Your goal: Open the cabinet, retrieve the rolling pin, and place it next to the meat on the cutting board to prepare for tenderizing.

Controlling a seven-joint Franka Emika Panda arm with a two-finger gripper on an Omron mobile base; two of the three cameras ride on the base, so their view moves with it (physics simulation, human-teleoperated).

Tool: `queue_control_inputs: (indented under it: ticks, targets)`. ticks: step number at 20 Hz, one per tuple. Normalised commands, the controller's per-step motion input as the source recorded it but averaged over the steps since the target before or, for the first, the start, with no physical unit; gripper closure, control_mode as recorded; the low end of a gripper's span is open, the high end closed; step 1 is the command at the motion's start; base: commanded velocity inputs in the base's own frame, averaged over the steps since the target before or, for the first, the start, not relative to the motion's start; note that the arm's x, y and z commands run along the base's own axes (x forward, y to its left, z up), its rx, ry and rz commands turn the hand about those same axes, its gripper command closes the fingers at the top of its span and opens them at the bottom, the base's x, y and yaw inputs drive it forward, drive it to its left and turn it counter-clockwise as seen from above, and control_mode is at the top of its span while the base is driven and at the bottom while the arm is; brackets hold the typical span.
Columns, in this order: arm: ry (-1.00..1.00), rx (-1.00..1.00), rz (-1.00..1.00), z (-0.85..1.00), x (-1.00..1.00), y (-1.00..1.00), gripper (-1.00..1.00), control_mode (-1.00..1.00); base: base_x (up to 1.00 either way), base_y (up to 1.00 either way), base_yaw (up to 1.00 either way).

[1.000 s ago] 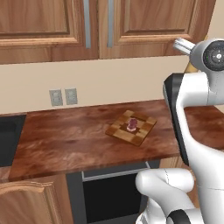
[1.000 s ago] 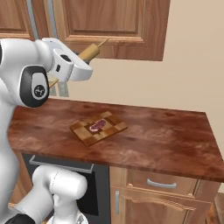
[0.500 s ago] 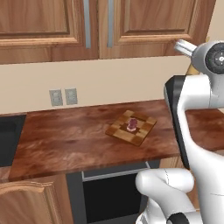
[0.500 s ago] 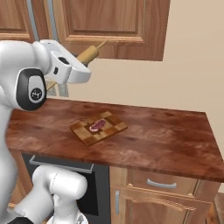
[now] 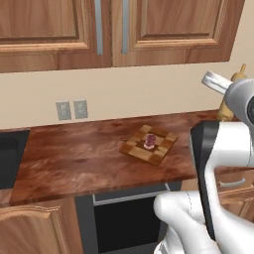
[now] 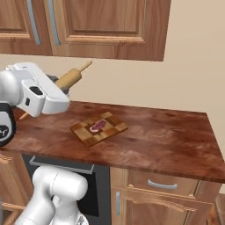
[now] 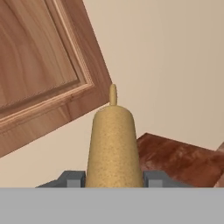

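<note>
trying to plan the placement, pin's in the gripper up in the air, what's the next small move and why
Probably carry the rolling pin down and toward the cutting board. The gripper is shut on it, well above the counter and off to the side of the board, where the meat sits near the middle with bare board beside it.

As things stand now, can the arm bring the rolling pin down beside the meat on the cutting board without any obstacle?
Probably yes. The gripper holds the rolling pin in the air, above the counter. The cutting board with the meat lies open below, and nothing stands between them.
</note>
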Motion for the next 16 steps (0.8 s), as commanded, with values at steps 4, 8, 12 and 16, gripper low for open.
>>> queue_control_inputs:
  ticks: [4,8,12,16]
  targets:
    - [0.11,-0.07,0.0,-0.5,-0.39,0.64,1.0,-1.0,0.0,0.0,0.0]
    - [0.19,-0.09,0.0,-0.58,-0.04,0.78,1.0,-1.0,0.0,0.0,0.0]
    - [0.24,-0.05,0.02,-0.48,0.05,0.61,1.0,-1.0,0.0,0.0,0.0]
    - [0.23,-0.01,0.03,-0.36,0.27,0.43,1.0,-1.0,0.0,0.0,0.0]
